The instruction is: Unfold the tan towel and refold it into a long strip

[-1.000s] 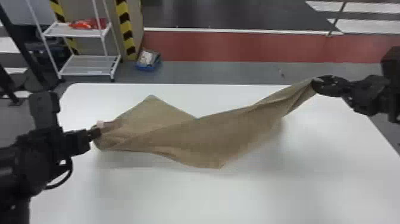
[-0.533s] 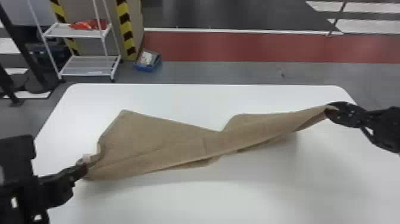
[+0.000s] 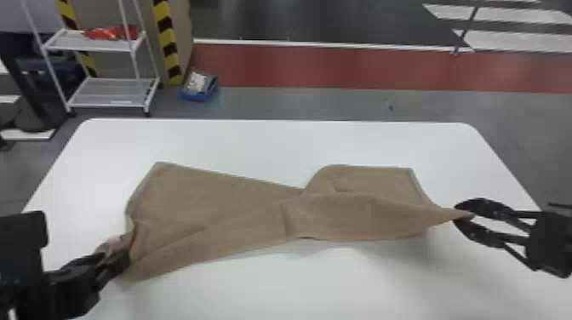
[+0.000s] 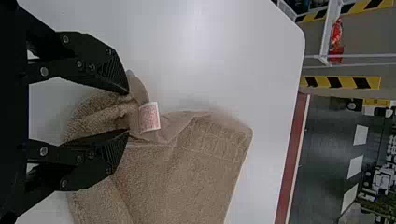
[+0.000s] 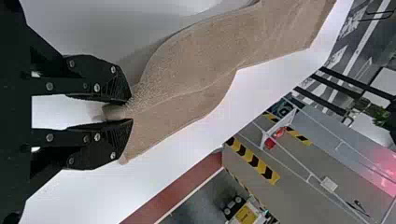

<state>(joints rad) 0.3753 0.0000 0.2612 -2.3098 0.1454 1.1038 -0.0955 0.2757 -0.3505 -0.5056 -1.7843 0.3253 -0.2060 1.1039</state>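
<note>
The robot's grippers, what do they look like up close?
The left gripper and the right gripper match: black, each with two flat fingers tapering towards the tips, finely ridged near the ends, on straight bars dotted with round silvery bolt heads. The blocky left arm is black too.

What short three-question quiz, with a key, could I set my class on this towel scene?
1. Multiple choice: where does the right gripper hold the towel?
A) Its middle
B) One end
C) Nowhere
2. True or false: the towel already forms a neat, finished strip.
3. Fill in: the towel's white label sits nearest the ____ gripper's jaws.

Key: 1 B; 2 false; 3 left.
</note>
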